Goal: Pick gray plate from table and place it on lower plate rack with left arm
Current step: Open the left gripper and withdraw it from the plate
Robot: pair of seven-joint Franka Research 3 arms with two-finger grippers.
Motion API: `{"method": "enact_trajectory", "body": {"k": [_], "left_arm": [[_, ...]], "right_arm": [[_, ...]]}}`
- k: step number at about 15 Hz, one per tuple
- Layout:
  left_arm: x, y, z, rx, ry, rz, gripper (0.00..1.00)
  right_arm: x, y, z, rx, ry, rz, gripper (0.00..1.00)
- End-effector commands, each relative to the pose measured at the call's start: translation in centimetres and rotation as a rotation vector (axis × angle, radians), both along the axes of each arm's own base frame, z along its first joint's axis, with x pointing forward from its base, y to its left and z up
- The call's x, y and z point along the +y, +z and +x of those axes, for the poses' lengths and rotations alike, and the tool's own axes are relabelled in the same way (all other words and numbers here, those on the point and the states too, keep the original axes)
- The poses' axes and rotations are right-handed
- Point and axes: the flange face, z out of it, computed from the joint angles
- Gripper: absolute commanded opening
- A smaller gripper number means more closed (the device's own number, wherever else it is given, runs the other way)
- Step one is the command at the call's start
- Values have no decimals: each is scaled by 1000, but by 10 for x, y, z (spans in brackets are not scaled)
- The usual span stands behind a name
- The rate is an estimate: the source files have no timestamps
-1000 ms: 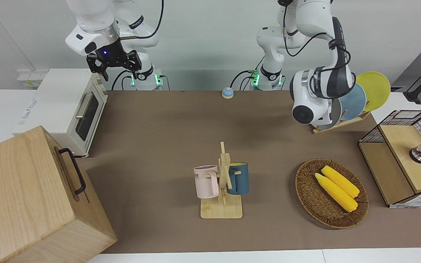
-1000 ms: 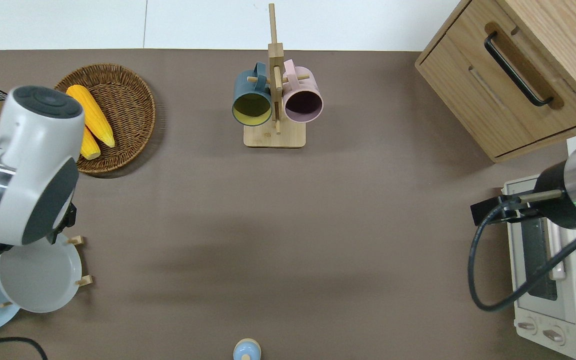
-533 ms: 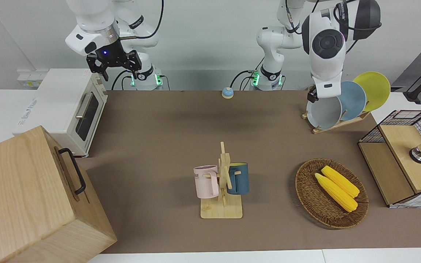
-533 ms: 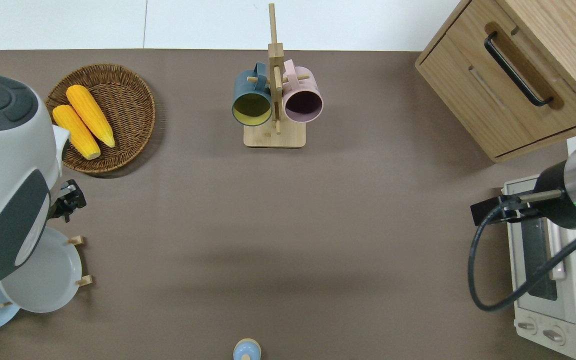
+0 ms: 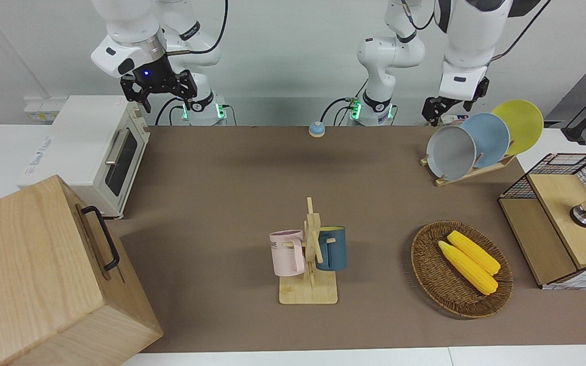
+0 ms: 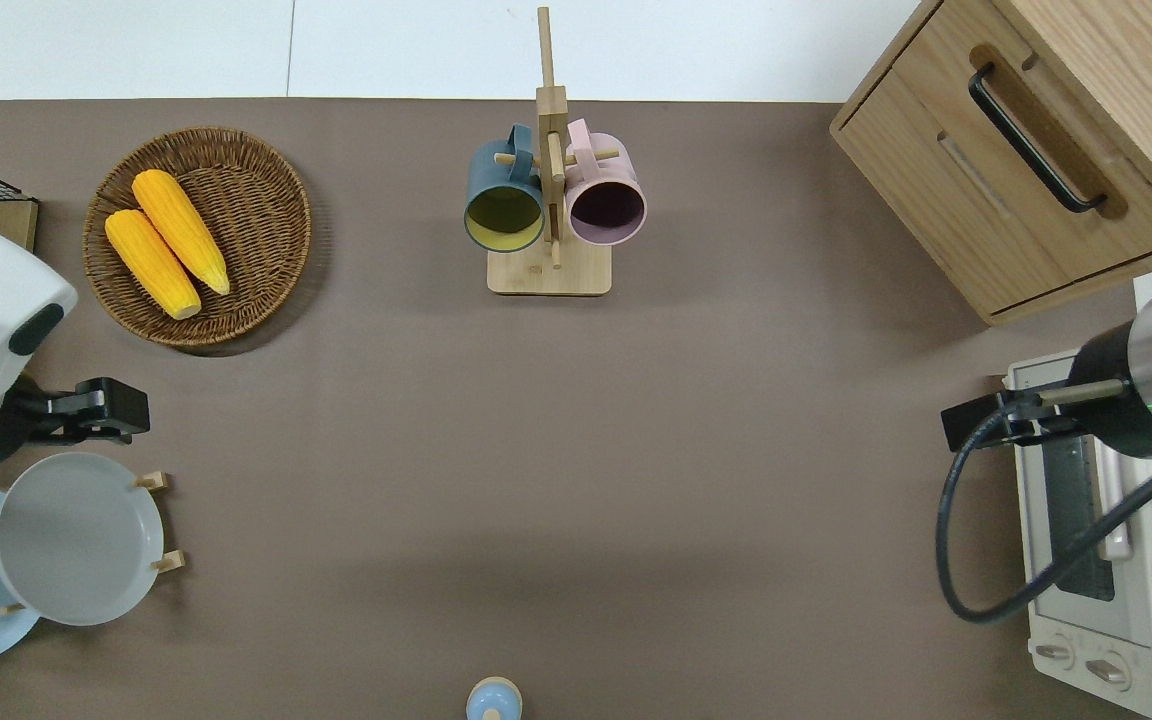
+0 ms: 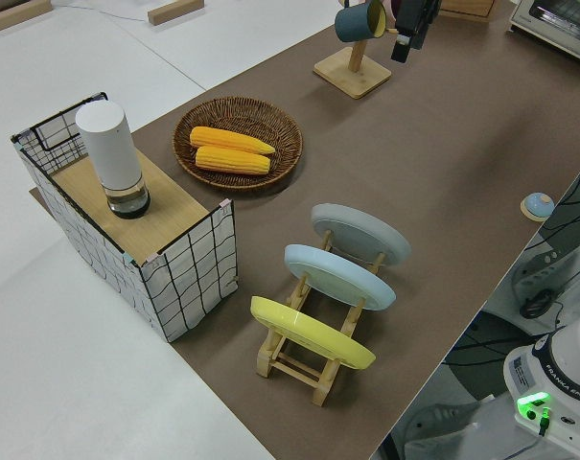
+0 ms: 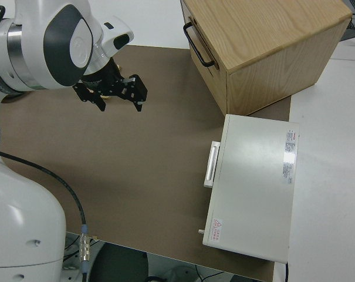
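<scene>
Your gray plate (image 6: 76, 538) already leans in the lowest slot of the plate rack (image 5: 471, 173), just beside the blue plate (image 5: 490, 140), and the left gripper (image 6: 101, 412) hangs empty above the table near it, fingers apart. The right arm is parked. The risk I see is the left arm clipping the plate's rim and tipping it off the pegs, so steer clear of it.

The left arm (image 5: 468, 40) is raised at its own end of the table, its gripper (image 6: 96, 415) empty and hanging with nothing between the fingers, while the right arm (image 5: 130, 35) sits parked.
</scene>
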Motion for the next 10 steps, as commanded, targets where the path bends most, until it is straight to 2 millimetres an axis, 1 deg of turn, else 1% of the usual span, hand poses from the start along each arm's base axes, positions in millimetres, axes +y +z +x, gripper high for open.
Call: {"method": "enact_trajectory", "body": {"k": [1,3,4,6,8,10], "left_arm": [[-1,6,-3,-18,-131,-95,991],[-3,11,-11,-24,-135,-123,991],[0,10,-13,-21,-125,-144,991],[3,9,-13,-20,-118,-181,991],[14,10,-11,-16,-149,-200,993],[15,3,-11,0,-167,-198,993]], "right_arm": [[-4,4,-3,5,-5,2,990],[-4,4,-3,5,-6,2,987],[-4,4,-3,5,-5,2,987],[-4,4,-3,5,-5,1,987],[-3,4,-3,5,-3,2,990],[-4,4,-3,5,-5,2,990]]}}
